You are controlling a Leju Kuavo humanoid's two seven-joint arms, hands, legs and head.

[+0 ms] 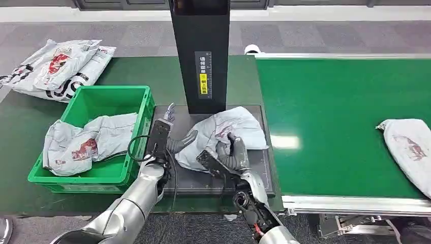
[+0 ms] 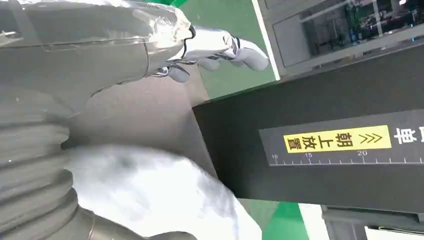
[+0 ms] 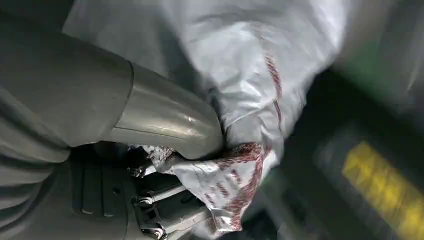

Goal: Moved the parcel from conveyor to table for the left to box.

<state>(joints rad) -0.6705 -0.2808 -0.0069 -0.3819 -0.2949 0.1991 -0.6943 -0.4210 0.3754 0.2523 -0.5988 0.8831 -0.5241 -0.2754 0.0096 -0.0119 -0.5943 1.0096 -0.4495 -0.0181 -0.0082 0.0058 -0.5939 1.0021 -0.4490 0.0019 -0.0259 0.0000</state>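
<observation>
The right hand [image 1: 231, 152] grips the white parcel [image 1: 228, 129] on the dark scale plate [image 1: 203, 178], while the left hand [image 1: 170, 134] hovers beside it, fingers spread, holding nothing.

From my right wrist camera, the right hand [image 3: 150, 165] comes in large and close, its grey ribbed cover filling the near side and the thick thumb [image 3: 165, 122] pressed down into the parcel [image 3: 240, 65]. I see the darker fingers [image 3: 165, 205] curled beneath the bag, so the wrinkled white plastic with its red print is pinched between thumb and fingers. The bag bunches up at the grip. Beyond it lies a dark surface [image 3: 320, 115], and a blurred yellow label [image 3: 385, 192] sits on a black panel.
</observation>
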